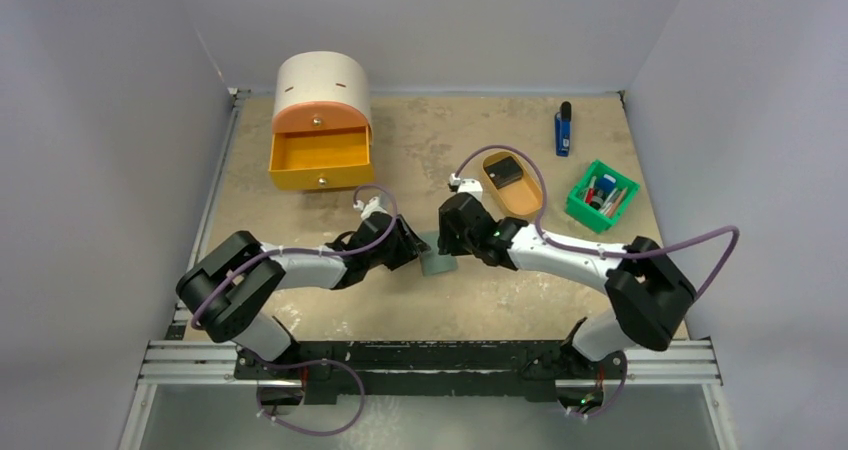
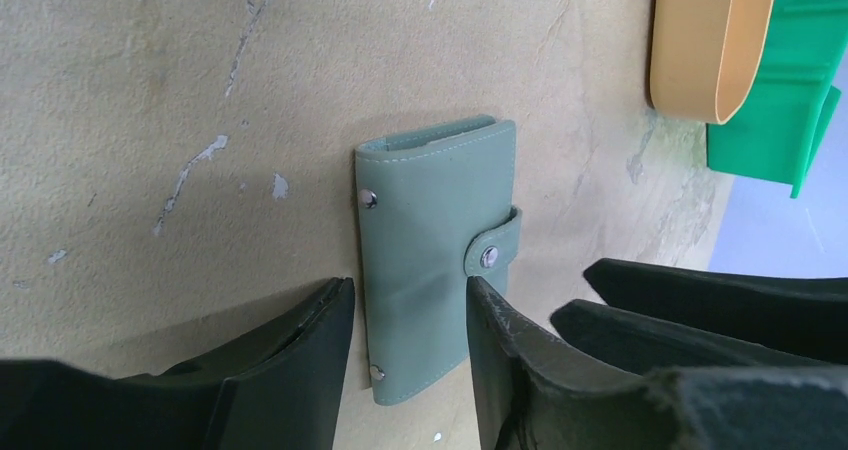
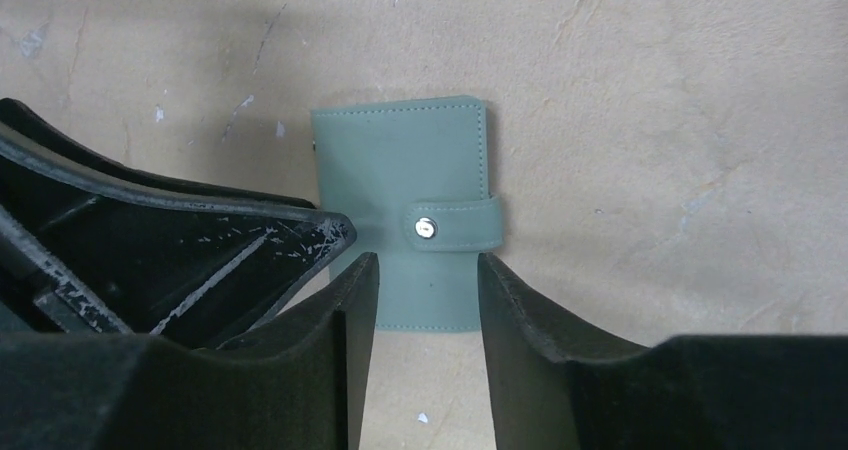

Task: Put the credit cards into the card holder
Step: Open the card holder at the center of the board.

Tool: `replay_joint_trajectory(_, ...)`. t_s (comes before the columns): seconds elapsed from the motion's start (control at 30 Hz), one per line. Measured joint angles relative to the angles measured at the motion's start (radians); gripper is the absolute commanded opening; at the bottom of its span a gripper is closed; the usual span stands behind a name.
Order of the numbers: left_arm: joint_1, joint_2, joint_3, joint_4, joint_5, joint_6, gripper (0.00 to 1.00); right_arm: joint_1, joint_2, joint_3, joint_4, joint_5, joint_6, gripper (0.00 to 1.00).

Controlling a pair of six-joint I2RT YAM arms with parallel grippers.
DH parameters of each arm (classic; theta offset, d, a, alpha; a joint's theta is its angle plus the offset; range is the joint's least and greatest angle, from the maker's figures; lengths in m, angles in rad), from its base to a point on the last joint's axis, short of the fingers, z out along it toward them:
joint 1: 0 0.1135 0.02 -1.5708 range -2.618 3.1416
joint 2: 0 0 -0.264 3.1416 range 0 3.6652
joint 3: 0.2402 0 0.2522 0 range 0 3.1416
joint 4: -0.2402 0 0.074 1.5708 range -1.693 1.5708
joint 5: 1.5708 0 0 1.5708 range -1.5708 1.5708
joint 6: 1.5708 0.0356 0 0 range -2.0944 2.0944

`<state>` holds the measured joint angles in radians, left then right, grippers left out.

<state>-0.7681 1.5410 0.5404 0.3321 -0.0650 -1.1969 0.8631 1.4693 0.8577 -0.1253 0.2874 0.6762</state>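
Card holder (image 2: pixel 435 250) lies closed on the table (image 2: pixel 150 70), snap tab fastened, directly ahead of both tools. Left gripper (image 2: pixel 408 290) is released, fingers straddling the holder's near end. Right gripper (image 3: pixel 427 265) is likewise released, facing the tab. One black credit card (image 1: pixel 507 172) sits in the tan tray (image 1: pixel 528 202) beyond the right gripper.

Table (image 1: pixel 430 150) with card holder (image 1: pixel 437 263), tray (image 1: pixel 527 208), bin (image 1: pixel 588 215)

Matt grey-green card holder (image 3: pixel 400 160), seemingly stitched faux leather, shiny metal snap (image 3: pixel 426 228), rough scuffed tabletop (image 3: pixel 650 90)
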Motion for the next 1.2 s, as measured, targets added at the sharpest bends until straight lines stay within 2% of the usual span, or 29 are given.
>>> replay_joint_trajectory(0.4,0.011,0.032,-0.006,0.026,0.002,-0.026,0.25,0.001,0.137,0.098,-0.066,-0.016,-0.017,0.43)
replay_joint_trajectory(0.83,0.015,0.037,-0.015,0.041,0.000,-0.027,0.21,0.019,0.246,0.196,-0.156,0.012,-0.025,0.46)
replay_joint_trajectory(1.2,0.015,0.037,-0.027,0.057,-0.002,-0.027,0.19,0.022,0.292,0.236,-0.208,0.040,-0.023,0.40)
